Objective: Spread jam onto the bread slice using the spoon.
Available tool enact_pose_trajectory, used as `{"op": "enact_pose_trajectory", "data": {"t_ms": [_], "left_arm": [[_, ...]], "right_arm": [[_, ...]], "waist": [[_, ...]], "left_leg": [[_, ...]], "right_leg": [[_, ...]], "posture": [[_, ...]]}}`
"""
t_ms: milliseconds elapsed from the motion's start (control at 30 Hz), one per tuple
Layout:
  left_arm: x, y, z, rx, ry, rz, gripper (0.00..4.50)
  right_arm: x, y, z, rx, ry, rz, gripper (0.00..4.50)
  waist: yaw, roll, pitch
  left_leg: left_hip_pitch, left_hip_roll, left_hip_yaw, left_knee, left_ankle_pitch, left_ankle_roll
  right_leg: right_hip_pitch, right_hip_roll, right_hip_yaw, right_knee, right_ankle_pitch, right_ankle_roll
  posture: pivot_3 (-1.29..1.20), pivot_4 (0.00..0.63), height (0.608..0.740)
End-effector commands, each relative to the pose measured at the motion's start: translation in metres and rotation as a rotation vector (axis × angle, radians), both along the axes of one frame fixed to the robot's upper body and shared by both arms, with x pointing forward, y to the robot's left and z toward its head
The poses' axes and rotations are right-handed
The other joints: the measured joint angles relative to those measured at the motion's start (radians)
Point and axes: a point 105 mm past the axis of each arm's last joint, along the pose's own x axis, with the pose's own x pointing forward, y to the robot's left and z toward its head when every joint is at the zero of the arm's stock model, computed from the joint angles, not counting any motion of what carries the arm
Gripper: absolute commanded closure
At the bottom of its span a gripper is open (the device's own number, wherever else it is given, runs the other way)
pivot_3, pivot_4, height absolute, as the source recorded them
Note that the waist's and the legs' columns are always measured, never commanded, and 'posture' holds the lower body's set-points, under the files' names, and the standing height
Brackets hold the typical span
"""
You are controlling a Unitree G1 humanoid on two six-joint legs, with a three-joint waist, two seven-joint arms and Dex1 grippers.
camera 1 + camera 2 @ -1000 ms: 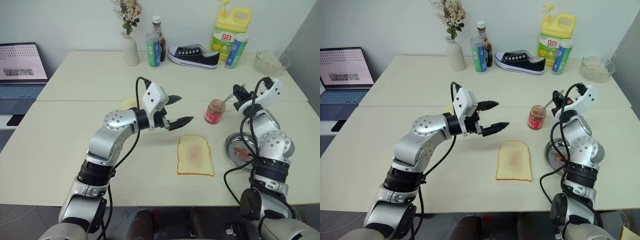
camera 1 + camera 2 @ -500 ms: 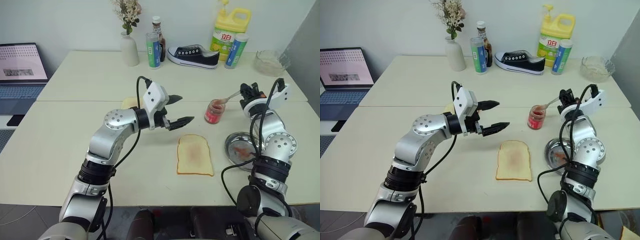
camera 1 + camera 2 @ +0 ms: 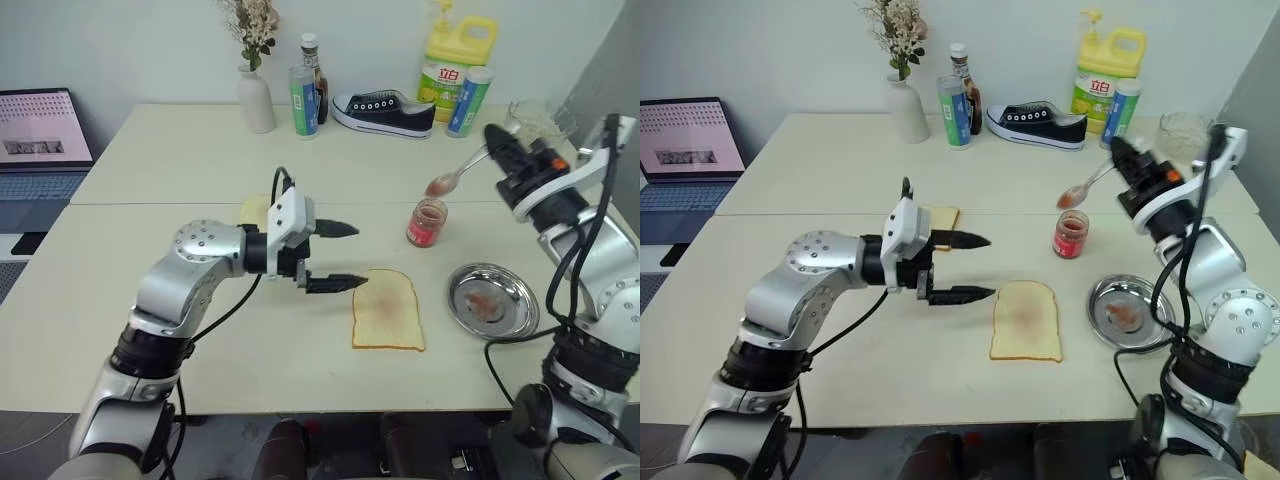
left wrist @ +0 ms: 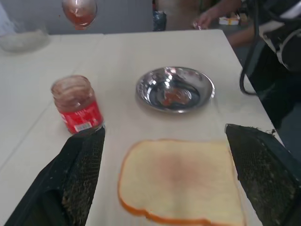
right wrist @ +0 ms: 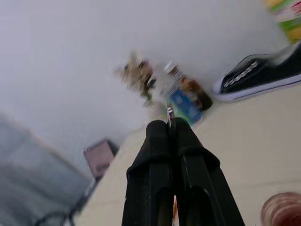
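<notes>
Now spoon point(image 3: 458, 176) w/ jam pinched in right gripper point(image 3: 497, 138), above jar point(image 3: 427, 222).

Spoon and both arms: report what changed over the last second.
The right gripper, shut on the spoon, lifted the spoon out of the jam jar; its bowl, loaded with jam, now hangs above the jar. The left gripper, open, drew back level beside the bread slice. The bread slice, jar and steel plate stayed put.
</notes>
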Motion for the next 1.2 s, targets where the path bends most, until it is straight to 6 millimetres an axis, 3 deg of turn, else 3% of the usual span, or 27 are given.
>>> {"op": "enact_pose_trajectory", "data": {"t_ms": [33,333,667,867,1200], "left_arm": [[-0.021,0.0,0.002,0.027,-0.02,-0.097,0.26],[-0.035,0.008,-0.019,0.091,-0.006,-0.102,0.26],[-0.032,0.007,-0.017,0.069,-0.015,-0.044,0.26],[-0.034,0.004,-0.019,0.06,-0.014,-0.031,0.26],[-0.033,0.003,-0.02,0.056,-0.02,-0.022,0.26]], "right_arm": [[-0.028,0.034,-0.009,-0.184,-0.07,0.157,4.46],[-0.033,0.053,-0.056,-0.538,-0.164,0.171,4.46],[-0.025,0.052,-0.094,-0.608,-0.161,0.178,4.46],[-0.016,0.044,-0.1,-0.641,-0.164,0.153,4.46],[-0.013,0.033,-0.083,-0.694,-0.212,0.138,4.46]], "waist": [[0.002,0.0,0.0],[0.006,0.0,0.0],[0.006,-0.001,0.0],[0.006,-0.001,0.0],[0.007,-0.001,0.0]], "left_leg": [[0.0,0.0,0.0,0.0,0.0,0.0],[0.0,0.0,0.0,0.001,0.0,0.0],[0.001,0.0,0.0,0.001,0.0,0.0],[0.001,0.0,0.0,0.001,0.0,0.0],[0.001,0.0,-0.001,0.001,0.0,0.0]], "right_leg": [[0.0,0.0,0.0,0.0,0.0,0.0],[0.002,0.0,0.0,-0.003,-0.001,0.002],[0.003,0.0,-0.001,-0.005,-0.001,0.001],[0.003,0.0,-0.001,-0.005,0.0,0.001],[0.003,0.0,-0.001,-0.005,0.0,0.0]], "posture": [[0.0,0.15,0.74],[0.0,0.15,0.74],[0.0,0.15,0.74],[0.0,0.15,0.74],[0.0,0.15,0.74]]}}
